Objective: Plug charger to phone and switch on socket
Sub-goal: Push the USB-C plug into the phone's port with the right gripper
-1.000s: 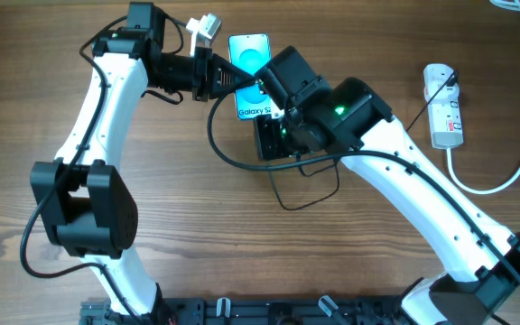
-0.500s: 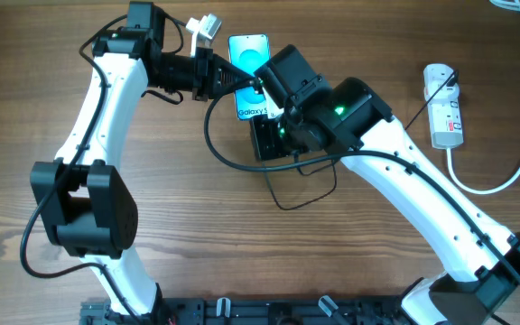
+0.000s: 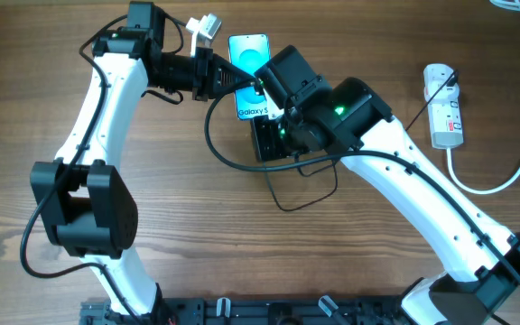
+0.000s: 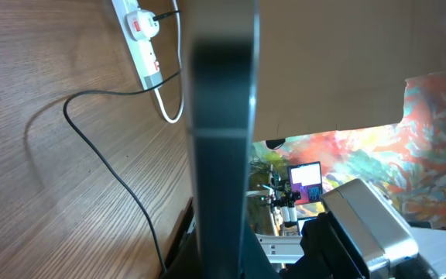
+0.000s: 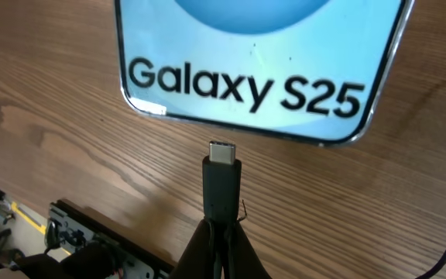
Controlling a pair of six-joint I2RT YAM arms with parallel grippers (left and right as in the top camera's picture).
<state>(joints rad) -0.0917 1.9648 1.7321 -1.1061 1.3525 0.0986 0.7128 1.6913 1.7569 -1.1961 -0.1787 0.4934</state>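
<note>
right claw (image 5: 220, 236) was clamped on the charger (image 5: 221, 184), pinching the moulded body right behind the metal tip. left claw (image 3: 226, 79) was closed too, sitting against the phone (image 3: 247, 51) from its 9 o'clock side. it pinched the phone. phone was held screen-up at about 12 o'clock, well above the table (image 3: 377, 262), with the socket (image 3: 446, 108) well apart at 3 o'clock.

handling, my read: the charger is light and limp along its length and only the tip end is stiff, so the hold behind the tip looked right. any further back and the tip would flop. the phone looked thin, slick and light, likely to tilt in the left claw when pushed from 6 o'clock, so it wanted bracing. the port wouldn't forgive a crooked push.

views: right wrist gave what mattered. the tip pointed at the phone's bottom edge, near its middle, with a strip of bare wood between them, so not in yet. overhead hid that under the right wrist. it did show the charger looping at 6 o'clock of the phone and running to the socket's 12 o'clock end, where it was plugged in. left wrist showed the socket's red marks (image 4: 135, 27) and a blurred dark slab (image 4: 221, 139) up close, no port.
</note>
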